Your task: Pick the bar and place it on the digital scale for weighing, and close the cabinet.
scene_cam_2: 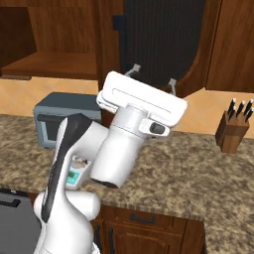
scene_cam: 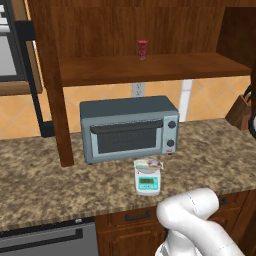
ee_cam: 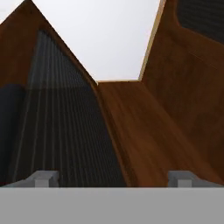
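Observation:
The bar (scene_cam: 148,163) lies on top of the digital scale (scene_cam: 148,182), which stands on the counter in front of the toaster oven. A corner of the scale (scene_cam_2: 74,176) peeks out behind my arm. The cabinet (scene_cam: 150,67) is open, its shelf exposed. My gripper (scene_cam_2: 154,77) is raised in front of the cabinet's open right door (scene_cam_2: 158,39), its fingers pointing at the dark arched panel. In the hand view the gripper (ee_cam: 113,179) is open with nothing between its fingers, close to the door's dark panel (ee_cam: 61,131) and wooden frame (ee_cam: 144,131). Whether it touches the door, I cannot tell.
A red can (scene_cam: 142,49) stands on the cabinet shelf. The grey-blue toaster oven (scene_cam: 129,127) sits at the back of the granite counter (scene_cam: 40,175). A knife block (scene_cam_2: 232,130) stands to the right. Low drawers (scene_cam_2: 144,221) run under the counter.

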{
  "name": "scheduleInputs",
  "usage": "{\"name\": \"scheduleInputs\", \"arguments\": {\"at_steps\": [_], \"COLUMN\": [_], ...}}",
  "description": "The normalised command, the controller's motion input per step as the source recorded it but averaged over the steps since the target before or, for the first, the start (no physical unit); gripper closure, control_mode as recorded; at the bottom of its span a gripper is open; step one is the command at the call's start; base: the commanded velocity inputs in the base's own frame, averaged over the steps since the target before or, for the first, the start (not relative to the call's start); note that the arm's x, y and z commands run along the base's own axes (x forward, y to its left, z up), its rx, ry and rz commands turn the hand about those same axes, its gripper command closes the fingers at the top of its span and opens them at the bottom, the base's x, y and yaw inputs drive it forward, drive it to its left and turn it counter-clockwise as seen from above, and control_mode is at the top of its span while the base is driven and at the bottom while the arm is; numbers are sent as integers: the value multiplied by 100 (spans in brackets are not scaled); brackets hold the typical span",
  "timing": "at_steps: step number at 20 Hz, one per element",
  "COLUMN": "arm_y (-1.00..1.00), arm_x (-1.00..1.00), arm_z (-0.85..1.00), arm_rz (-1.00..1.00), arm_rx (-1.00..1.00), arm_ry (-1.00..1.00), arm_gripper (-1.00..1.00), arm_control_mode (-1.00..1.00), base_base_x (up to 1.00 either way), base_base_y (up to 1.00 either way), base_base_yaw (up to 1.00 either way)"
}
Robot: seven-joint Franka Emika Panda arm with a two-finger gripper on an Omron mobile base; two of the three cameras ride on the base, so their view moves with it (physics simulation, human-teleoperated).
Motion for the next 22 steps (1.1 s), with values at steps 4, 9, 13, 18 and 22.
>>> {"name": "scheduleInputs", "arguments": {"at_steps": [4, 9, 13, 18, 22], "arm_y": [8, 44, 2, 0, 0], "arm_x": [100, 100, 100, 100, 99], "arm_z": [-57, -7, 42, 48, 5], "arm_rz": [38, 44, 48, 44, 37], "arm_rx": [44, 33, 27, 7, 13], "arm_ry": [62, 16, 26, 43, 59], "arm_gripper": [-100, -100, -100, -100, -100], "arm_control_mode": [-100, -100, -100, -100, -100], "base_base_x": [0, 0, 0, 0, 0], "base_base_y": [0, 0, 0, 0, 0], "base_base_yaw": [0, 0, 0, 0, 0]}}
